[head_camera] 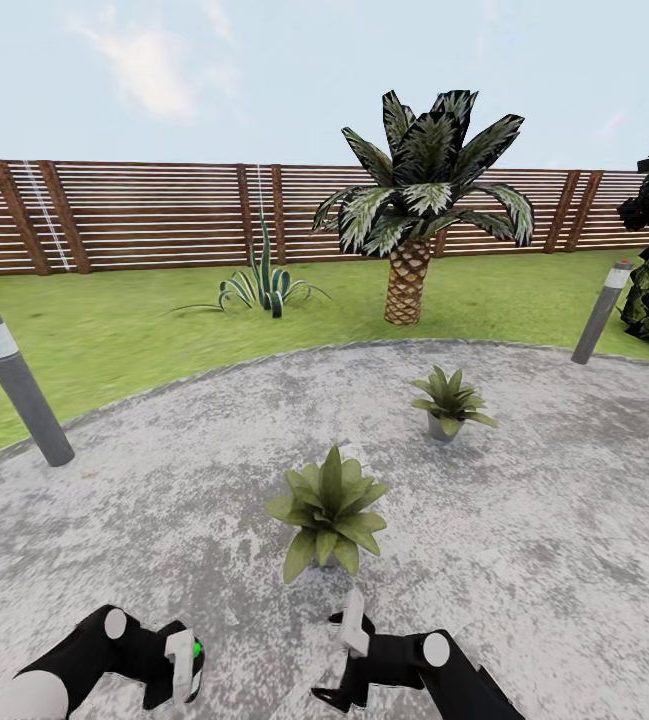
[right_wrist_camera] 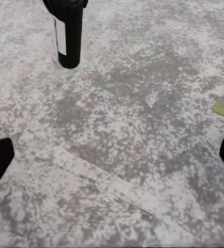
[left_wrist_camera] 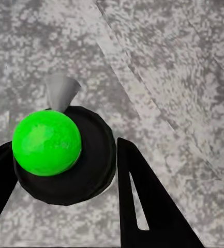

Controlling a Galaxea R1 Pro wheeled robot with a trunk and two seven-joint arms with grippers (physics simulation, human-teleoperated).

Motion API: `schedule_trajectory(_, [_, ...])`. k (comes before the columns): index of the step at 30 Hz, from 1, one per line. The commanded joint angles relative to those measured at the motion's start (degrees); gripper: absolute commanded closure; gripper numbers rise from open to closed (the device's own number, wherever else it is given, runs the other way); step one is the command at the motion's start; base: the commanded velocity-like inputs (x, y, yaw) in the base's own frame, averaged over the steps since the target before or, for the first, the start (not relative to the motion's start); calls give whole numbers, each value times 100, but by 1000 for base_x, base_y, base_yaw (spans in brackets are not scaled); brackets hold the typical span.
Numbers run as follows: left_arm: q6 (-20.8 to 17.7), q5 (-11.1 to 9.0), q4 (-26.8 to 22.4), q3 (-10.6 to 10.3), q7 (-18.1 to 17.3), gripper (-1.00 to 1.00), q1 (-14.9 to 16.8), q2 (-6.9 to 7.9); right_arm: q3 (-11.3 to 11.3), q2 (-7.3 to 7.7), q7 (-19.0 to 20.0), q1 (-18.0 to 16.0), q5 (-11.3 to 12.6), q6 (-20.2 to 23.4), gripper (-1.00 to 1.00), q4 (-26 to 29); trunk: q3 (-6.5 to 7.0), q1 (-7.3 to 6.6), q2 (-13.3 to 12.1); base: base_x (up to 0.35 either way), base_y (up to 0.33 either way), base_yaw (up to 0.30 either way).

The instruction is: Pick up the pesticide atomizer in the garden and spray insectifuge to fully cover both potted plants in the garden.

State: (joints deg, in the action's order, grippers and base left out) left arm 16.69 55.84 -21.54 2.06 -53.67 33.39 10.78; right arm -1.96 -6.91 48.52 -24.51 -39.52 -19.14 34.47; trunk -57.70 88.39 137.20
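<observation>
Pesticide atomizer (left_wrist_camera: pixel 55 150) clamped in left end effector (head_camera: pixel 183 668); right end effector (head_camera: pixel 352 640) spread, empty; mottled grey patio (head_camera: pixel 544 560), lawn (head_camera: pixel 114 340)

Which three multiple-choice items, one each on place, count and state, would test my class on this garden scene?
1. Where do the two small grey-potted plants with pointed green leaves stand?
A. mottled grey paved patio
B. lawn
C. against the fence

2. How many grey bollard lamp posts stand at the patio's edge?
A. one
B. two
C. four

3. The right end effector is:
A. open and empty
B. shut on a leaf
C. shut on a post

Key: 1 A, both pots sit on paving; 2 B, one on each side; 3 A, its fingers are spread over bare paving.
</observation>
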Motion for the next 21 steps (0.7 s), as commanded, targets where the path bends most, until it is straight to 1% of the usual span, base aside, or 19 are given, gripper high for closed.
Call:
schedule_trajectory(1, [21, 34, -5, 132, 104, 100, -1, 0, 18, 10, -83, -1, -55, -35, -100, 2, -5, -1, 2, 0, 0, 0])
schedule_trajectory(2, [14, 29, -3, 343, 308, 100, 0, -1, 26, 27, -286, 0, -59, -39, -100, -13, -5, -1, 2, 0, 0, 0])
schedule_trajectory(3, [9, 24, -1, 529, 439, 100, 0, -4, 27, 43, -496, 1, -61, -42, -100, -27, -5, -1, 2, 0, 0, 0])
schedule_trajectory(5, [0, 18, -6, 992, 642, 100, 1, -16, 17, 123, -1133, 3, -63, -43, -100, -60, -5, -1, 2, 0, 0, 0])
schedule_trajectory(6, [-8, 16, -34, 1536, 745, 100, 1, -29, 9, 256, -1886, 6, -57, -40, -100, -191, -5, -1, 2, 0, 0, 0])
schedule_trajectory(7, [-12, 16, -50, 1961, 790, 100, 4, -37, 13, 321, -2415, 6, -39, -39, -100, -427, -5, -1, 2, 0, 0, 0])
schedule_trajectory(9, [-15, 15, -51, 2515, 844, 100, 7, -45, 23, 377, -3025, 7, -23, -42, -100, -820, -5, -1, 2, 0, 0, 0])
schedule_trajectory(10, [-16, 15, -35, 2900, 894, 100, 9, -47, 26, 430, -3416, 7, -11, -48, -100, -1099, -5, -1, 2, 0, 0, 0])
schedule_trajectory(12, [-22, 15, -19, 3320, 1004, 100, 9, -52, 53, 512, -3930, 7, 39, -57, -100, -1418, -5, -1, 2, 0, 0, 0])
schedule_trajectory(13, [-28, 13, -12, 3480, 1079, 100, 13, -54, 104, 538, -4186, 7, 112, -60, -100, -1553, -5, -1, 2, 0, 0, 0])
schedule_trajectory(15, [-46, -28, -5, 3723, 1270, 100, 16, -76, 291, 566, -4640, 10, 359, -69, -100, -1832, -5, -1, 2, 0, 0, 0])
schedule_trajectory(16, [-51, -80, -3, 3807, 1381, 100, 17, -102, 397, 573, -4814, 11, 513, -75, -100, -1966, -5, -1, 2, 0, 0, 0])
schedule_trajectory(17, [-58, -201, -1, 3885, 1560, 100, 16, -141, 542, 579, -4998, 13, 762, -103, -100, -2135, -5, -1, 2, 0, 0, 0])
schedule_trajectory(19, [-84, -407, 0, 3934, 1821, 100, 14, -183, 687, 587, -5129, 15, 1120, -187, -100, -2266, -5, -1, 2, 0, 0, 0])
schedule_trajectory(21, [-175, -658, 0, 3955, 2126, 100, 12, -208, 832, 635, -5183, 21, 1585, -253, -100, -2320, -5, -1, 2, 0, 0, 0])
